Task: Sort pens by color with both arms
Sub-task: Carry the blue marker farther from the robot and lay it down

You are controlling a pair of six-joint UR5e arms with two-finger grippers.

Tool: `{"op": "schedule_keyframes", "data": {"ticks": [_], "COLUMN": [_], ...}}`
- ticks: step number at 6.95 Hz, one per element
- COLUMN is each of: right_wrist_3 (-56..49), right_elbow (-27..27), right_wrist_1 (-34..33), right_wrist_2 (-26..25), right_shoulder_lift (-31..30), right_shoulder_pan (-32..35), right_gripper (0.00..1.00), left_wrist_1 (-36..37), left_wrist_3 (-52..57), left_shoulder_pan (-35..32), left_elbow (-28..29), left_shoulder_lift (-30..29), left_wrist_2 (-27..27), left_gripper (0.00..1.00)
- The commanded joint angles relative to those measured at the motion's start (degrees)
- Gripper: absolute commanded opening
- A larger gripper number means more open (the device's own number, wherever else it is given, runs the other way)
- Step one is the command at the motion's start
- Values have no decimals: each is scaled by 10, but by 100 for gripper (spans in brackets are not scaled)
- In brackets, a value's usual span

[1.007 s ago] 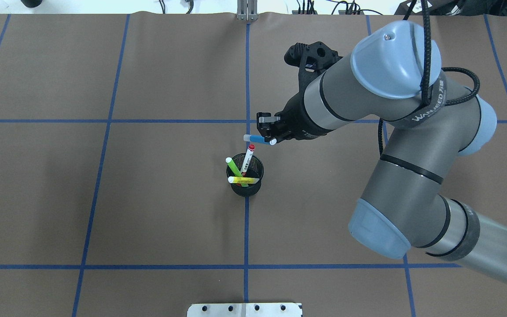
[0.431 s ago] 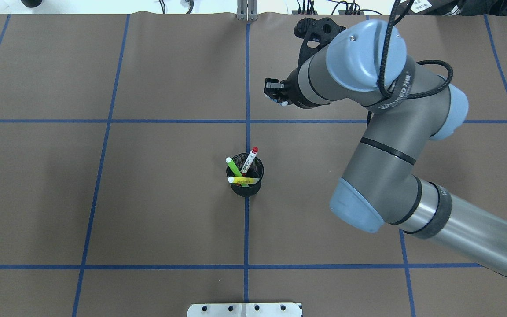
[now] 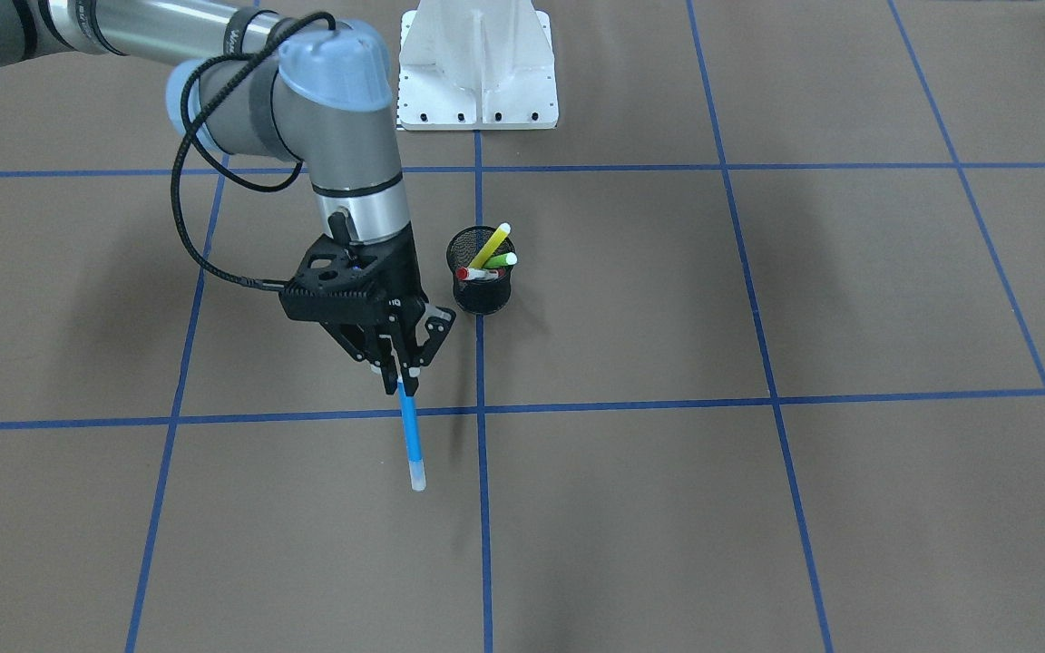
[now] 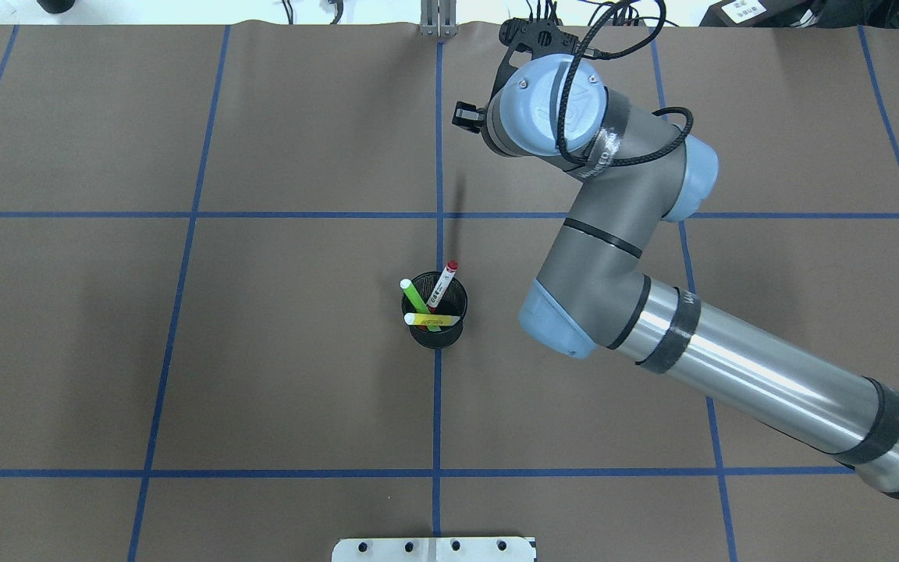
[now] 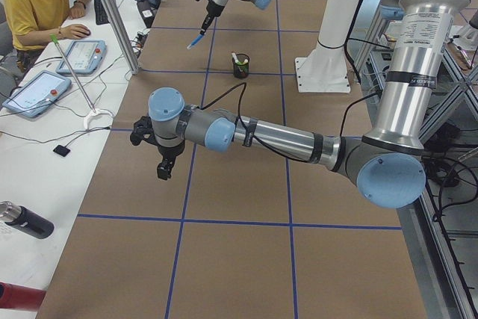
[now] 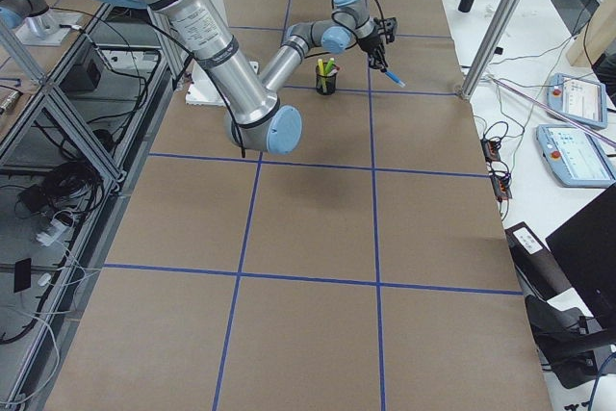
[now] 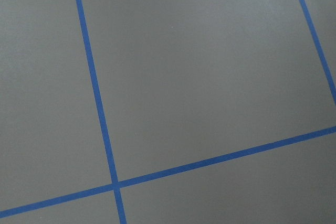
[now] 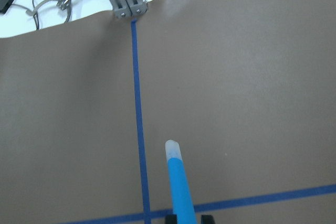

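My right gripper (image 3: 401,379) is shut on the blue pen (image 3: 411,435), which hangs tip-down above the table beyond the black mesh cup (image 3: 481,277). The right wrist view shows the blue pen (image 8: 178,187) pointing at the far table edge. In the overhead view the wrist hides the pen. The cup (image 4: 435,328) holds the lime green pen (image 4: 416,297), the yellow pen (image 4: 430,319) and the white pen with red cap (image 4: 442,285). My left gripper (image 5: 163,169) shows only in the exterior left view, over bare table far from the cup; I cannot tell if it is open.
The white metal base (image 3: 477,68) stands at the robot's side of the table. An aluminium post (image 4: 438,19) stands at the far edge. An operator (image 5: 37,5) sits at a side desk with tablets. Blue tape lines grid the brown table.
My right arm has carried the blue pen away from the cup toward the far table edge. The pen has gone from showing in the overhead view to hidden under the wrist.
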Motion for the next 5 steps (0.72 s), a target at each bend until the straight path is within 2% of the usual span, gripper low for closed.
{"op": "schedule_keyframes", "data": {"ticks": [1, 2, 3, 5], "right_wrist_3": [24, 25, 24, 15], "right_elbow": [-126, -177, -213, -206], "right_wrist_1": [55, 124, 159, 161], "right_wrist_2": [-92, -139, -156, -153], "right_shoulder_lift": [51, 51, 51, 29], "right_shoulder_pan": [-7, -24, -35, -37], "right_gripper": [0, 0, 0, 0], "left_wrist_1": [0, -1, -1, -46], "left_wrist_3": [0, 0, 0, -1], "left_shoulder_pan": [4, 8, 8, 8], "left_elbow": [1, 2, 9, 42], "left_shoulder_lift": [0, 0, -2, -4], "left_wrist_2": [0, 0, 0, 0], "left_gripper": [100, 100, 100, 100]}}
